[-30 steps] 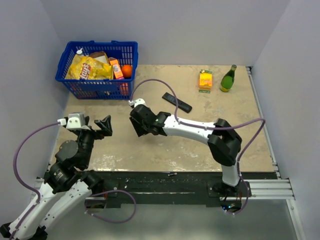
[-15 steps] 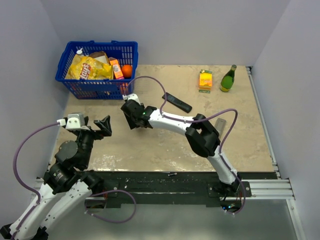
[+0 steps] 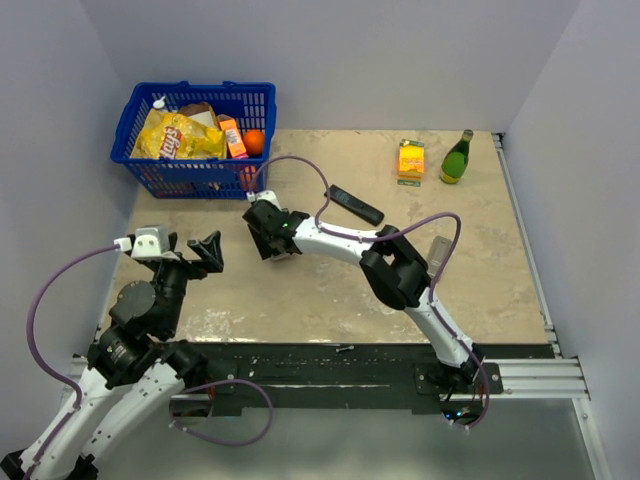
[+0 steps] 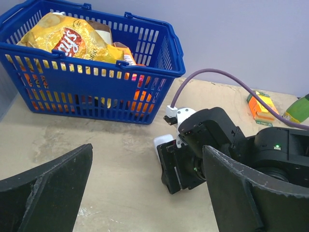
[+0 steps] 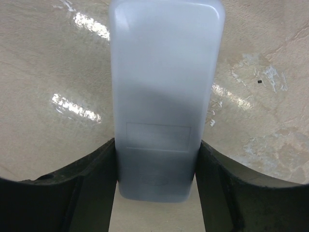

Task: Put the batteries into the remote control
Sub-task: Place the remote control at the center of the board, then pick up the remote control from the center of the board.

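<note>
My right gripper is shut on a white remote control; a finger presses each long side near its end. The remote's plain back faces the wrist camera, with a faint rectangular outline on it. From above, the right gripper sits left of the table's middle and hides the remote. In the left wrist view one white end of the remote shows beside the right gripper, low at the table. My left gripper is open and holds nothing; it hangs just left of the right one. I cannot make out the batteries.
A black remote lies behind the right arm. A blue basket of groceries stands at the back left. An orange box and a green bottle stand at the back right. A tiny thin thing lies at the near black strip.
The right arm has swung its gripper left and a little back with the white remote, and its elbow has moved left. The left arm has not moved.
</note>
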